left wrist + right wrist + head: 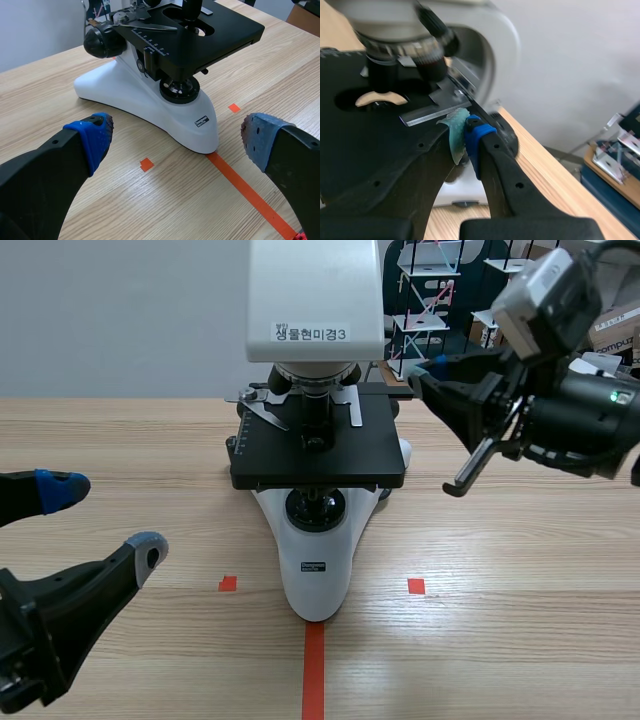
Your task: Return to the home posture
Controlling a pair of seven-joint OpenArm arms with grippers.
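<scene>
My right gripper (425, 380), pads pressed together on nothing, hangs raised at the far right corner of the microscope (318, 570). My left gripper (105, 520) sits low, near left, fingers spread wide. Homing seems unfinished: the right arm should next draw back, clear of the stage.

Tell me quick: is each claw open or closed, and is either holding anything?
Left claw: open, holding nothing.
Right claw: closed, holding nothing.
</scene>
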